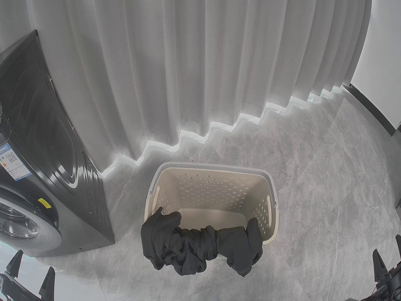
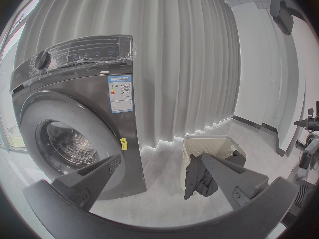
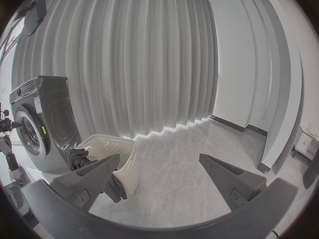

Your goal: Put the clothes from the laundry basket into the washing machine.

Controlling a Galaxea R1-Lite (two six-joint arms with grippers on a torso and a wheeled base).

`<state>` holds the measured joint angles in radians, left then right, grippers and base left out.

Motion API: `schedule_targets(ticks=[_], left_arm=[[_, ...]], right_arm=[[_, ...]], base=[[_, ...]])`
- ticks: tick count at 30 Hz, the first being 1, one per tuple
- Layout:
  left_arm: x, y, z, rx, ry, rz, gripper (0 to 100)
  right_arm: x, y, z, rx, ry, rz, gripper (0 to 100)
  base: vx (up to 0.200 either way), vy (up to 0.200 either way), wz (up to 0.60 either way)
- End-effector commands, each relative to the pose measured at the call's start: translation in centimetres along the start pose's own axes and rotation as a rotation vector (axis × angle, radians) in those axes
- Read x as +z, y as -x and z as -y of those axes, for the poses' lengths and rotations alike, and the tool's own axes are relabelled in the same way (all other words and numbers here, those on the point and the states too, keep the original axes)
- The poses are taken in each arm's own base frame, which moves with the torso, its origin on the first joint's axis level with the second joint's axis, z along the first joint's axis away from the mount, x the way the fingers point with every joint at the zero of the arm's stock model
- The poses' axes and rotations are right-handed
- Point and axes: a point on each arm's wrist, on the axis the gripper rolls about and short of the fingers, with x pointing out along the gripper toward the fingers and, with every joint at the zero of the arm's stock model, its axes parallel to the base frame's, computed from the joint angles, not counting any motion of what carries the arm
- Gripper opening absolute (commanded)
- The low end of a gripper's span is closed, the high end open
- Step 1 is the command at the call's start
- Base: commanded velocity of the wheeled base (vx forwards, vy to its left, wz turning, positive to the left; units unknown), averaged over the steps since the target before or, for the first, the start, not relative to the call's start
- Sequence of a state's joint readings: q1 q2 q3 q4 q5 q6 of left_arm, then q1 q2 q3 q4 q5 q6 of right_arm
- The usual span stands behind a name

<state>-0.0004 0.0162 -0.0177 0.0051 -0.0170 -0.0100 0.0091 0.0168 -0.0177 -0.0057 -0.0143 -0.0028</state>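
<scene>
Draping the near rim of the laundry basket (image 1: 213, 165), dark clothes (image 1: 196, 247) hang; the washing machine (image 1: 46, 147) bears a blue label (image 2: 120, 93), print unreadable; both arms' jaws wide, empty.

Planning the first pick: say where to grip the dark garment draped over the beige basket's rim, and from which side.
Grip the dark bunched garment at its thick twisted middle, where it crosses the near rim of the beige perforated plastic basket. Come from above, on the robot's side: its bulk hangs outside that wall, so the roll likely sits raised.
</scene>
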Motion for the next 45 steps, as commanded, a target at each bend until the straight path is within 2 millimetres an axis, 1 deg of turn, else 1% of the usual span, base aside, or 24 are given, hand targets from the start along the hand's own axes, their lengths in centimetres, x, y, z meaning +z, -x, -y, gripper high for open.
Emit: schedule_targets(ticks=[1,4,10,20,26,38,45], left_arm=[[-0.52,-0.01,-0.01,-0.001,0.001,-0.001,100],[-0.52,-0.01,0.00,0.001,0.001,-0.001,100],[-0.54,-0.01,0.00,0.001,0.001,-0.003,100],[-0.54,-0.01,0.00,-0.001,-0.004,-0.003,100],[-0.54,-0.01,0.00,-0.001,-0.004,-0.003,100],[-0.54,-0.01,0.00,-0.002,-0.002,-0.003,100],[-0.54,-0.01,0.00,-0.001,-0.002,-0.003,100]], right_arm=[[-0.52,-0.02,0.00,0.001,0.000,-0.004,100],[-0.52,-0.02,0.00,0.001,0.000,-0.004,100],[-0.52,-0.02,0.00,0.001,0.000,-0.004,100],[-0.52,-0.02,0.00,-0.001,-0.001,-0.004,100],[-0.52,-0.02,0.00,-0.003,-0.001,-0.004,100],[-0.52,-0.02,0.00,-0.003,-0.001,-0.004,100],[-0.52,-0.02,0.01,-0.004,-0.001,-0.004,100]], base=[[0.000,0.000,0.00],[0.000,0.000,0.00],[-0.200,0.000,0.00],[0.000,0.000,0.00],[0.000,0.000,0.60],[0.000,0.000,0.00],[0.000,0.000,0.60]])
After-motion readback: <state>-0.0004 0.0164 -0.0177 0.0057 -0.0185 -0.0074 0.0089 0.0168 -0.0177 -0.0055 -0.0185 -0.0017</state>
